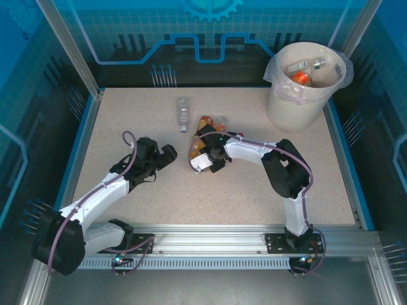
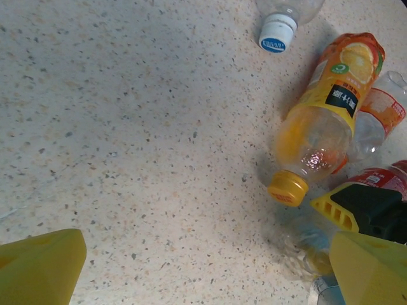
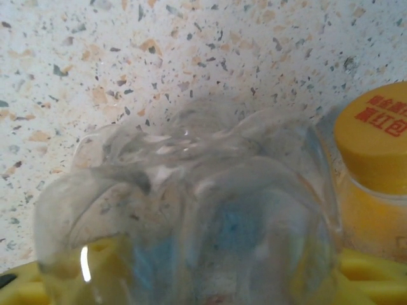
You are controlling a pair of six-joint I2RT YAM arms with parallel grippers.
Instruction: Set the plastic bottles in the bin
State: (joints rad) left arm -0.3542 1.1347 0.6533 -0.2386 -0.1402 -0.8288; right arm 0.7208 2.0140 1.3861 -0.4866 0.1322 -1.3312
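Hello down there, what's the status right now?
Left pincer open, empty. Right pincer around clear bottle, grip unconfirmed. Yellow-capped bottle close beside it. Bin partly filled.

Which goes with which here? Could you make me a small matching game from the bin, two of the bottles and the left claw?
Things:
1 bin
2 white-capped bottle
3 yellow-capped bottle
4 left claw

Descriptions:
a open, empty
b clear, lying alone
c far right corner
d lying, orange drink inside

Pairs: 1-c, 2-b, 3-d, 4-a
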